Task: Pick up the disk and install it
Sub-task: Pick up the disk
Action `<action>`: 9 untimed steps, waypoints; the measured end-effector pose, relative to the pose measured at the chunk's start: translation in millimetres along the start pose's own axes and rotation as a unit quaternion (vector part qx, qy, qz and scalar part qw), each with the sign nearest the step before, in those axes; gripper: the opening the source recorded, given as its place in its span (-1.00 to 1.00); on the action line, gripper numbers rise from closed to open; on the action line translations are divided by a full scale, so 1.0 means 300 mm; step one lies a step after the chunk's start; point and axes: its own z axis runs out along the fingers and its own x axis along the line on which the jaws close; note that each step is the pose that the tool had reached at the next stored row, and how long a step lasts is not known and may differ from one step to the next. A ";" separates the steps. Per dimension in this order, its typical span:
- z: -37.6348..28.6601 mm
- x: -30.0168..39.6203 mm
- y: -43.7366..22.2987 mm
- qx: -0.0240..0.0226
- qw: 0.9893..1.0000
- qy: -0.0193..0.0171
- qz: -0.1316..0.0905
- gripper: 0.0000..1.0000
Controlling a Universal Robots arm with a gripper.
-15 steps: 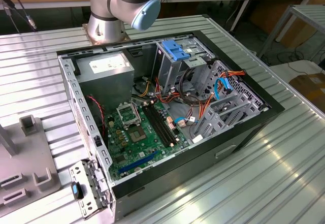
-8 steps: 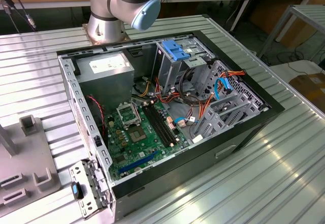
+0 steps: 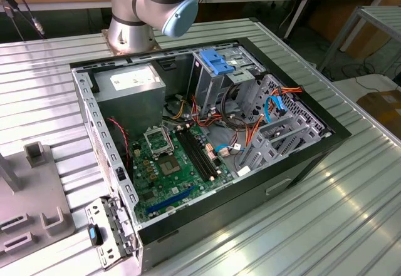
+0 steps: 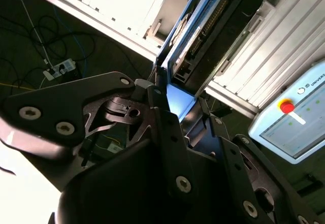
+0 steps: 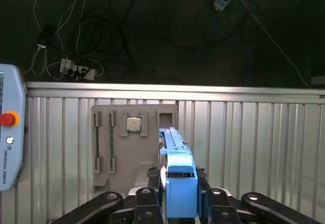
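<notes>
Disk (image 5: 181,193) stands edge-on in the first wrist view, its blue rails clamped between the closed fingers of the gripper (image 5: 177,177), with a grey fixture plate (image 5: 134,148) beyond on the ribbed table (image 5: 254,148). In the exterior view, the arm base (image 3: 128,32) stands at eleven o'clock of the open computer case (image 3: 250,191).

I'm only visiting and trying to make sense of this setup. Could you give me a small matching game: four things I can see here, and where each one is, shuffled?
Things:
1. the disk
2. the motherboard
3. the red button
4. the square silver chip

Places:
A. inside the open computer case
B. held upright in the gripper
C. on the pale control tablet
D. in a recess of the grey plate

Pairs: 1-B, 2-A, 3-C, 4-D.
</notes>
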 end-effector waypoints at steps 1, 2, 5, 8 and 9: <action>0.000 0.000 0.000 0.000 1.000 0.000 0.000 -0.27; 0.000 0.000 0.000 0.000 1.000 0.000 0.000 -0.27; 0.000 0.001 -0.009 0.000 1.000 0.000 0.000 -0.27; 0.000 0.001 -0.030 0.000 1.000 0.000 0.000 -0.27; 0.001 0.001 -0.047 0.000 1.000 0.000 0.000 -0.27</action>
